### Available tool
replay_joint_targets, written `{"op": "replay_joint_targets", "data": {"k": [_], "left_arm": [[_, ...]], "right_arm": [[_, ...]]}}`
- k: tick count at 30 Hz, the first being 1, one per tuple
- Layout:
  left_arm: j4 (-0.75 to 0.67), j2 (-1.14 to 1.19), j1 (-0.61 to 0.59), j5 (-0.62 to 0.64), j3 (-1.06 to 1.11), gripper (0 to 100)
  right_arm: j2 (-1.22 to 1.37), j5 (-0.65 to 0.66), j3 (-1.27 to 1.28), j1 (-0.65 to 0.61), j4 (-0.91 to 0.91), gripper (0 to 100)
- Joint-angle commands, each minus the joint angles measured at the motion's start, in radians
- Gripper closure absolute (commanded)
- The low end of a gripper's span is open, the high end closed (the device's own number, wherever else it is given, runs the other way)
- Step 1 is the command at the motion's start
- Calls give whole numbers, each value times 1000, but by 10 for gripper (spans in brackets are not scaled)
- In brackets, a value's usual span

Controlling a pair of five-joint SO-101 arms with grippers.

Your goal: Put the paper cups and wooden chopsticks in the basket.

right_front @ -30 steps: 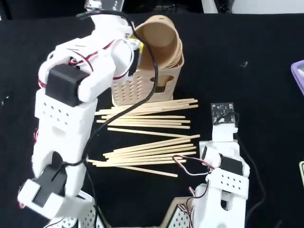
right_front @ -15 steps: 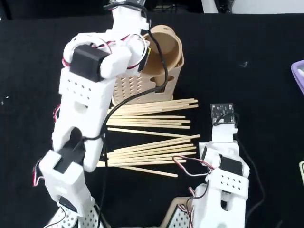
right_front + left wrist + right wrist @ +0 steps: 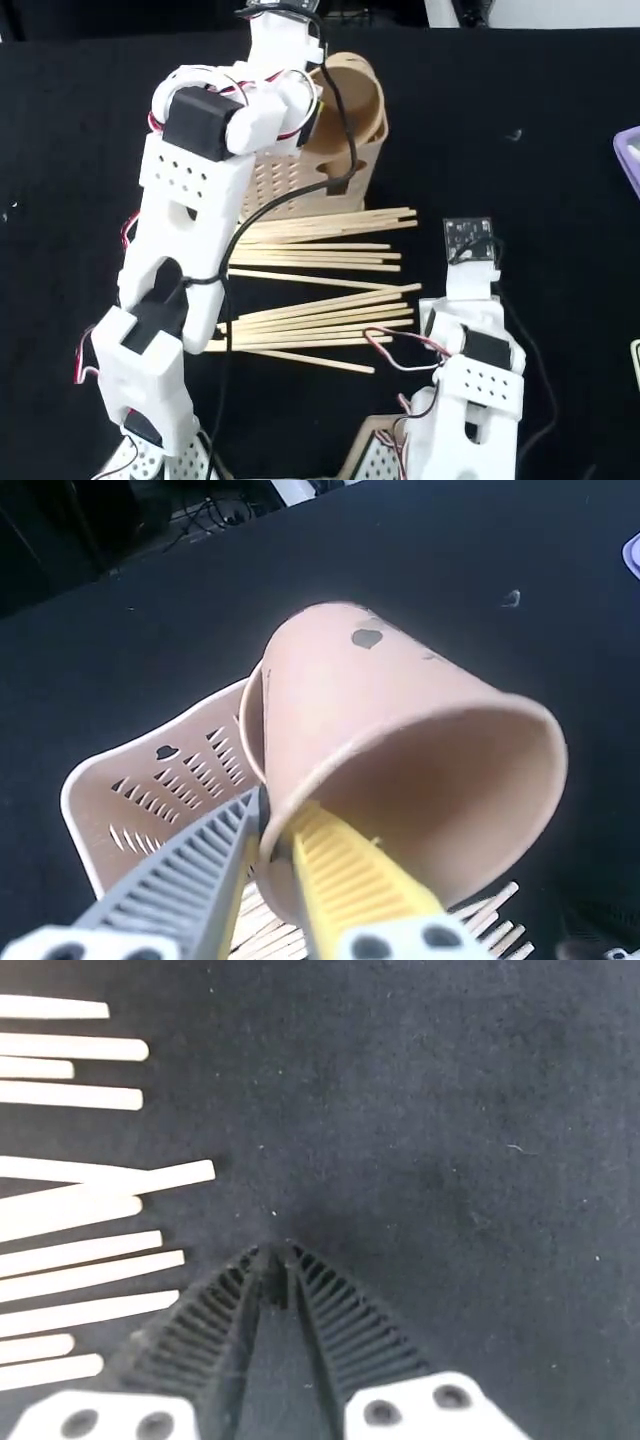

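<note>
A tan paper cup (image 3: 400,770) is pinched by its rim in my left gripper (image 3: 268,825), which is shut on it above the beige slotted basket (image 3: 130,800). From above, the cup (image 3: 350,95) lies tilted in the basket (image 3: 290,180), nested with other cups, and the left arm stands over the basket's left side. Several wooden chopsticks (image 3: 310,290) lie spread on the black table in front of the basket. My right gripper (image 3: 272,1265) is shut and empty, low over the cloth just right of the chopstick ends (image 3: 90,1210).
The right arm (image 3: 470,340) sits at the front right of the table beside the chopsticks. A purple object (image 3: 630,155) pokes in at the right edge. Black cloth stretches open to the right of the basket.
The left arm has swung down and to the right over the basket, bringing the cup it holds further into it. The right arm and the chopsticks have not moved.
</note>
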Motion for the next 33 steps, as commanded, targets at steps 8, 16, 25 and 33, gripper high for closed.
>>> {"op": "replay_joint_targets", "data": {"k": [8,16,25,33], "left_arm": [[-180,-6,-47,110,-44,834],[-321,5,-62,141,-35,830],[-358,-6,-13,141,-39,830],[-198,12,-12,133,-28,830]], "right_arm": [[22,-6,-4,-12,-18,987],[22,-6,-4,-14,-17,987],[22,-6,-4,-11,-17,987],[22,-6,-4,-14,-18,987]]}}
